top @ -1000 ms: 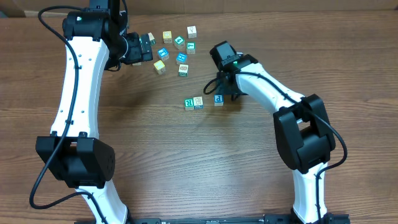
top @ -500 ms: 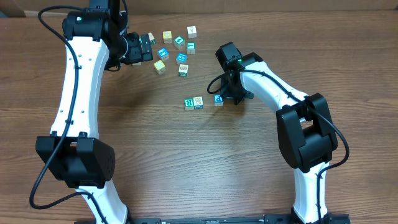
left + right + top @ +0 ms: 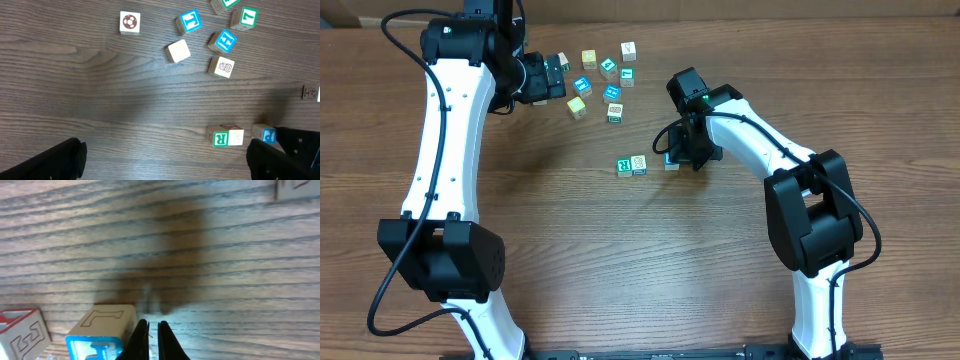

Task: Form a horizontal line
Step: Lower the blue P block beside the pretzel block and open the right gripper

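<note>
- On the wooden table (image 3: 620, 260), far left, the left gripper (image 3: 556, 76) hovers by the loose blocks (image 3: 610, 92), fingers wide apart;
- right gripper (image 3: 150, 335), fingers together and empty, sits just right of the blue P block (image 3: 263, 134);
- an off-centre nudge could twist that block, or knock the touching pair (image 3: 226, 138) on its left askew.

Wooden table (image 3: 620, 260) — brown, grain running sideways
</note>
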`<act>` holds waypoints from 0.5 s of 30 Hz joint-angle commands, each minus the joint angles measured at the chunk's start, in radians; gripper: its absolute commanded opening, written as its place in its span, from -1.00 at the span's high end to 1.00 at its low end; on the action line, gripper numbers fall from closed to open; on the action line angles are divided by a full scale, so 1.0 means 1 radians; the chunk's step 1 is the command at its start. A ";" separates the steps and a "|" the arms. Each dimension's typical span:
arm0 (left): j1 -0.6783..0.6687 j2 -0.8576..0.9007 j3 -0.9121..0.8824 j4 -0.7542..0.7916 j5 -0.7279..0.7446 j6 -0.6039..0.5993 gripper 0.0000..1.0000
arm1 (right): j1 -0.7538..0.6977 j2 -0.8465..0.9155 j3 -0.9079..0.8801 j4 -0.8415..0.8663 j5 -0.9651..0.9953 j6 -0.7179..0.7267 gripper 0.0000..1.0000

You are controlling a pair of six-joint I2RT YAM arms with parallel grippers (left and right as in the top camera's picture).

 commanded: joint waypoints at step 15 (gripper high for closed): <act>-0.006 0.005 0.006 0.000 -0.007 -0.010 -1.00 | 0.006 -0.015 -0.005 -0.005 -0.104 -0.012 0.92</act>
